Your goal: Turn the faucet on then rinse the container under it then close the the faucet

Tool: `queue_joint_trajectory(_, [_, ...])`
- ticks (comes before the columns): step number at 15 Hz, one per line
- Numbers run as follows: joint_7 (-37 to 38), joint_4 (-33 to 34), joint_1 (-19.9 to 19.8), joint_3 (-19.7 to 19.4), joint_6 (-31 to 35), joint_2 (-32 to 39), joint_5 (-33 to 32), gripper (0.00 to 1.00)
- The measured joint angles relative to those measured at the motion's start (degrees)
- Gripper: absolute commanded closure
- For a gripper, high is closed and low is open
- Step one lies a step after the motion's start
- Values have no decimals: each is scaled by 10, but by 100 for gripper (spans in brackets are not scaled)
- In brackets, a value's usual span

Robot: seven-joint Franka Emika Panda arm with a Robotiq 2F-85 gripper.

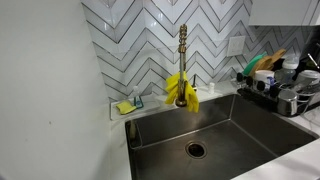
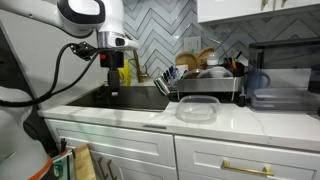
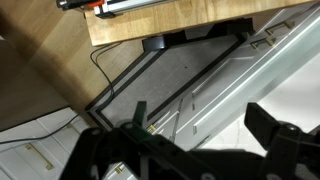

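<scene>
Your gripper (image 3: 197, 113) shows its jaws spread wide, holding and touching nothing. The container (image 2: 197, 108) rests on the counter (image 2: 262, 118) in front of the dish rack (image 2: 205, 85), apart from the gripper. The faucet (image 1: 183, 50), draped with a yellow cloth (image 1: 183, 90), stands behind the sink (image 1: 235, 125).

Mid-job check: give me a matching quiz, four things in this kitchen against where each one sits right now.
1 faucet
2 container
3 yellow cloth
4 dish rack

A on the white counter, in front of the dish rack
B draped on the faucet's stem
C standing behind the sink, against the chevron tiles
D loaded with dishes, beside the sink

Pairs: 1-C, 2-A, 3-B, 4-D
</scene>
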Motion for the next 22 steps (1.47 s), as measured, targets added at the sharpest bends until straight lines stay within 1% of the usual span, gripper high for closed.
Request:
queue_joint_trajectory(2, [-4,4,16,4,34,10,11,0])
queue_joint_trajectory(4, [-6,19,45,19,76,34,24,0])
queue_joint_trajectory(8, [-6,86,109,71,139,106,43,0])
queue_joint_trajectory(10, [-6,126,133,94,193,140,44,0])
queue_joint_trajectory(11, [-3,143,142,102,231,157,46,0])
queue_joint_trajectory(12, [0,156,148,109,272,173,47,0])
queue_joint_trajectory(13, [1,167,152,113,299,187,47,0])
queue_joint_trajectory(14, [1,175,154,114,309,198,47,0])
queue_joint_trajectory(20, [1,181,154,113,314,209,47,0])
queue_joint_trajectory(22, [1,181,155,113,328,212,47,0])
